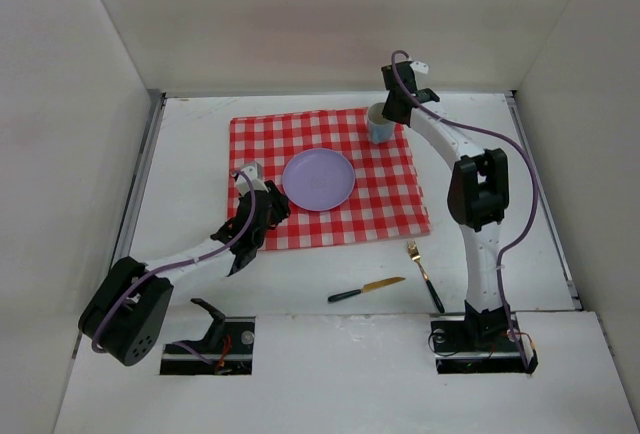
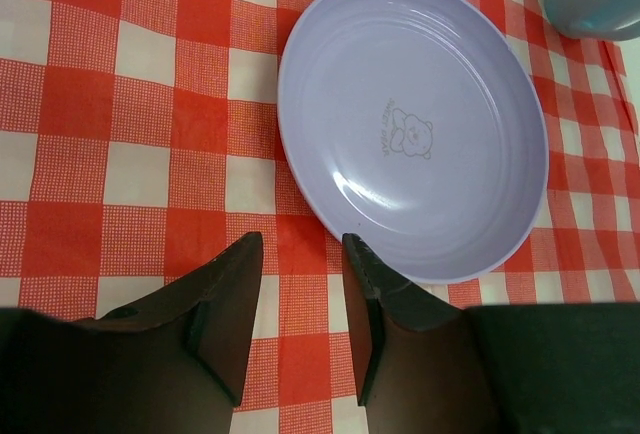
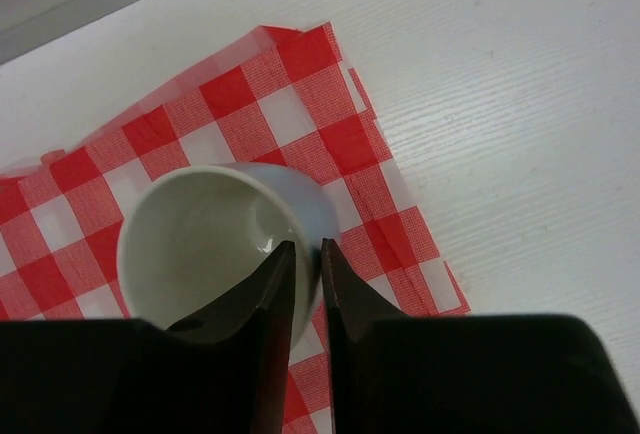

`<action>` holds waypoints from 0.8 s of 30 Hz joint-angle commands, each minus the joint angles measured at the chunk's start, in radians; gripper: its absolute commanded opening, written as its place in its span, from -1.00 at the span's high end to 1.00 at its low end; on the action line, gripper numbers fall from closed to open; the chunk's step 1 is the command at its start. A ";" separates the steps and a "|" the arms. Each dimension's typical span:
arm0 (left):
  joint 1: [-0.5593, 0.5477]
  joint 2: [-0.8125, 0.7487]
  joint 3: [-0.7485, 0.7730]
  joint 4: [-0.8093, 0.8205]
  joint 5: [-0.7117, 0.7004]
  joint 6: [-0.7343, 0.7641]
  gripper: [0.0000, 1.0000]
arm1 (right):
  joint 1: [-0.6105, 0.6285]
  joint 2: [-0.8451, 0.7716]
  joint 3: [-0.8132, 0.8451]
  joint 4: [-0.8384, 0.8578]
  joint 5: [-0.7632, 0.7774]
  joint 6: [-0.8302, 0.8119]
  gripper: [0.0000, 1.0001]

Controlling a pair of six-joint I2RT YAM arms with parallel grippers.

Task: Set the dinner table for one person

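The white dinner table carries a red-and-white checked cloth. A lilac plate sits in the cloth's middle, and a pale blue cup stands at its far right corner. My right gripper is shut on the cup's rim. In the right wrist view one finger is inside the cup and one outside. My left gripper is open and empty. In the left wrist view it hovers over the cloth at the near-left edge of the plate.
A knife with a gold blade and black handle and a gold fork with a black handle lie on the bare table near the front, just past the cloth's near edge. White walls enclose the table on three sides.
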 commanded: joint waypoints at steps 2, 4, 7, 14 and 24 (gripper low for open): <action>0.008 -0.001 0.000 0.049 -0.008 0.010 0.29 | 0.004 0.003 0.058 0.049 0.010 0.004 0.44; 0.008 -0.001 0.002 0.049 -0.008 0.013 0.28 | 0.004 -0.003 0.052 0.045 0.010 0.004 0.40; 0.008 0.003 0.003 0.049 -0.009 0.018 0.28 | -0.002 -0.017 0.037 0.043 -0.004 0.004 0.35; -0.005 -0.003 0.009 0.049 -0.003 0.033 0.27 | -0.005 -0.175 -0.068 0.081 -0.005 -0.023 -0.03; -0.223 0.028 0.090 0.046 0.023 0.170 0.25 | -0.036 -0.681 -0.704 0.360 0.018 -0.005 0.04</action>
